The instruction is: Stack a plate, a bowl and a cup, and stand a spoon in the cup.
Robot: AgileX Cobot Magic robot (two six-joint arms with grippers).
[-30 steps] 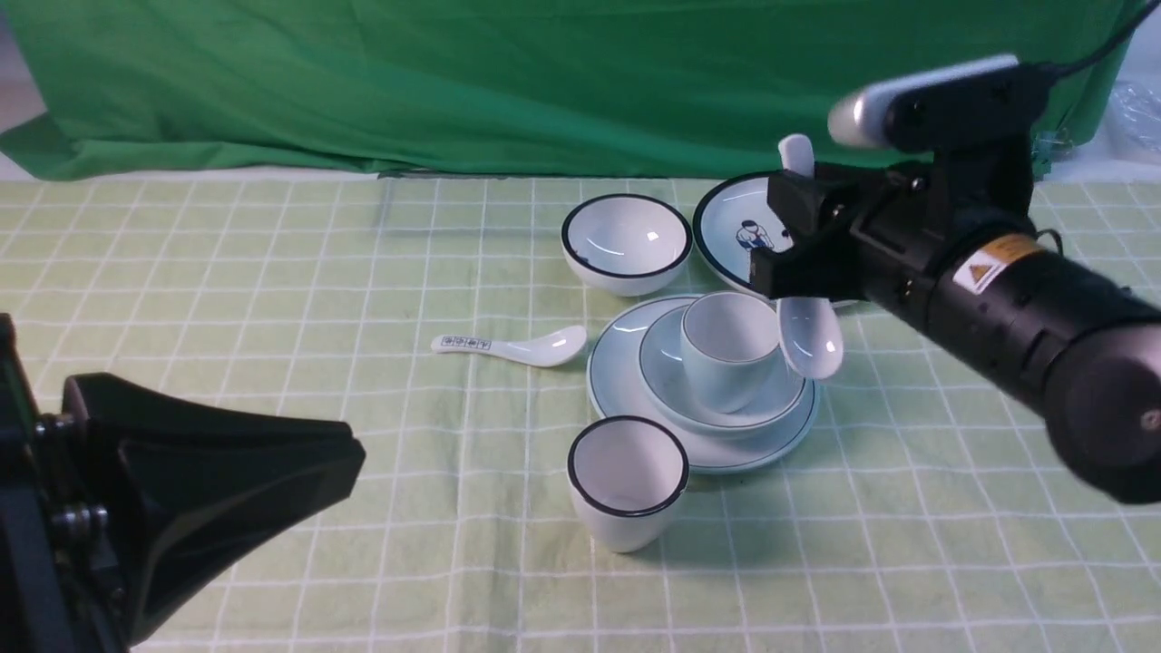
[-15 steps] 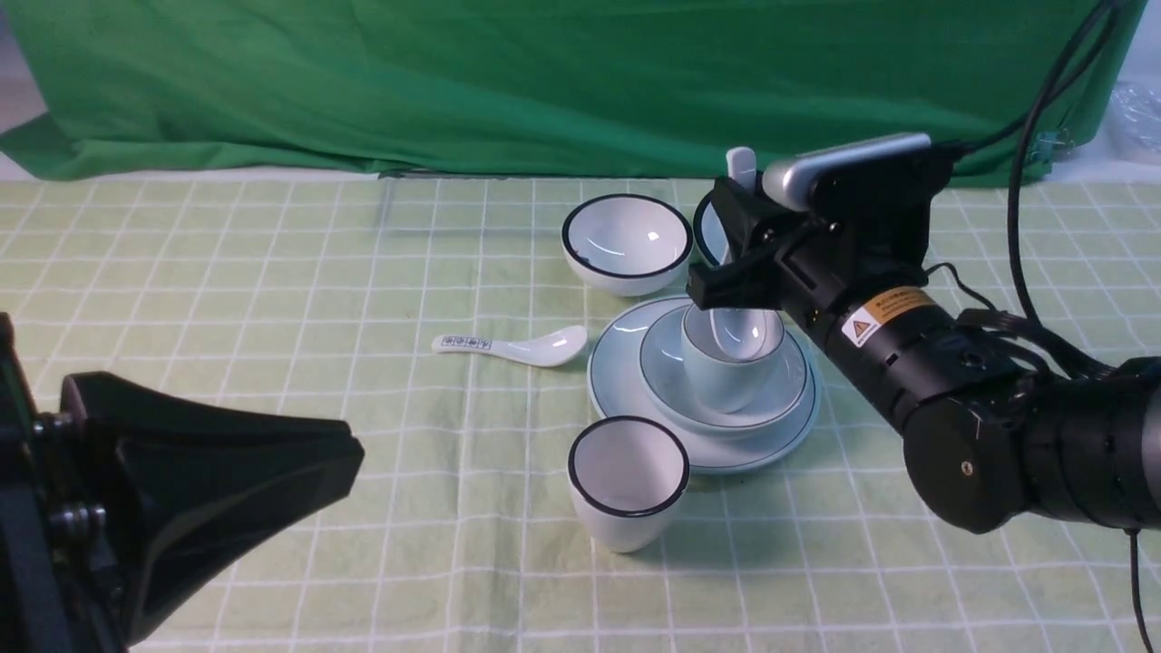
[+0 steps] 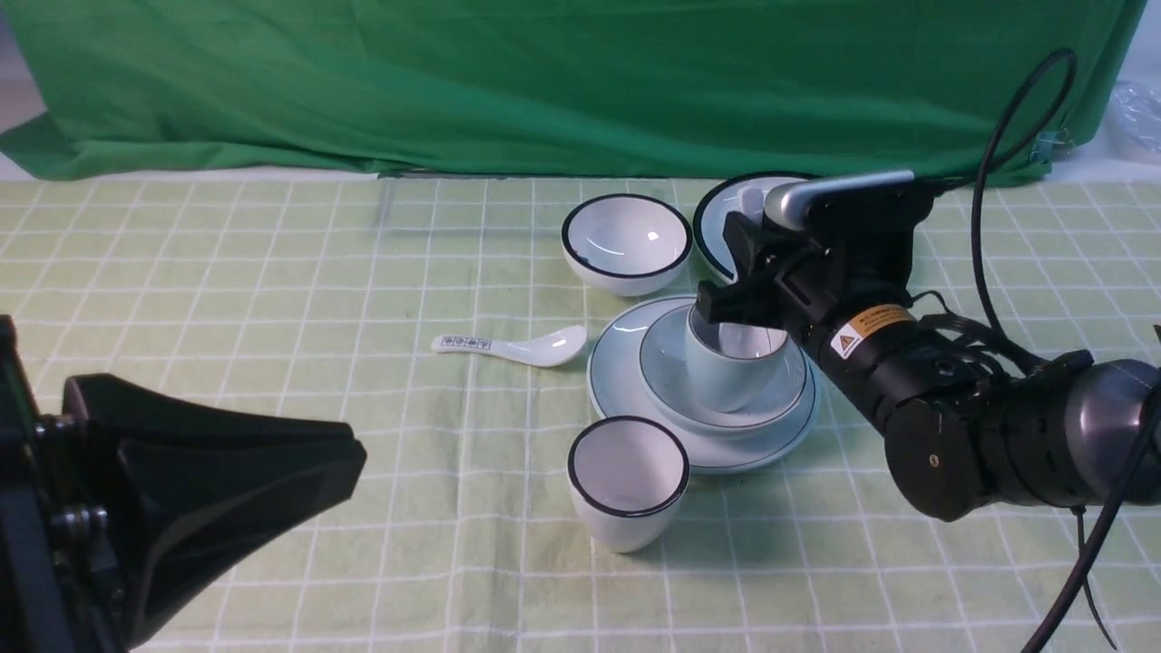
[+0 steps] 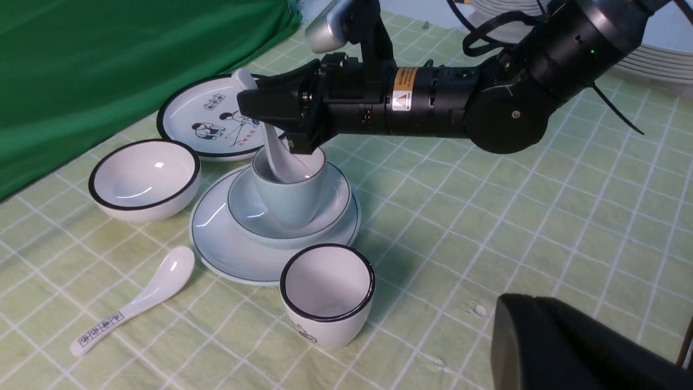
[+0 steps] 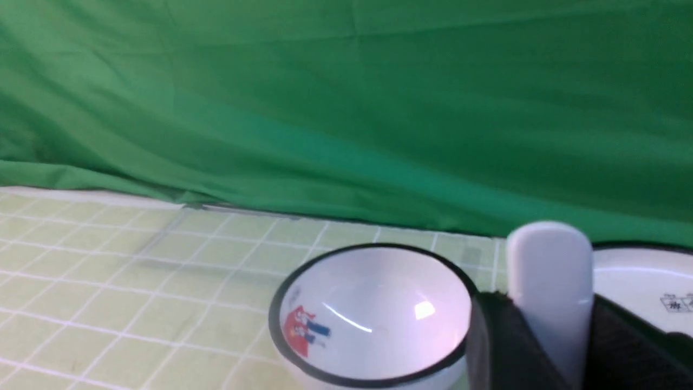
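The pale plate [image 3: 609,381] carries the shallow bowl [image 3: 667,374], and the thin-rimmed cup [image 3: 726,385] stands in the bowl. My right gripper [image 3: 739,272] is shut on the plain white spoon [image 4: 276,157] just above the cup. The spoon stands steeply with its scoop inside the cup, and its handle tip [image 3: 751,201] sticks up behind the jaws. In the right wrist view the handle [image 5: 549,271] shows between the black fingers [image 5: 498,346]. My left gripper [image 3: 349,458] hangs shut and empty at the near left, far from the stack.
A black-rimmed bowl [image 3: 626,238] and a cartoon plate [image 3: 721,227] sit behind the stack. A black-rimmed cup [image 3: 626,481] stands just in front of it. A spoon with a printed handle [image 3: 512,347] lies to its left. A green cloth hangs behind.
My right gripper has moved left and down with the spoon. The spoon's scoop went from beside the cup's right side into the cup. The left arm has not moved.
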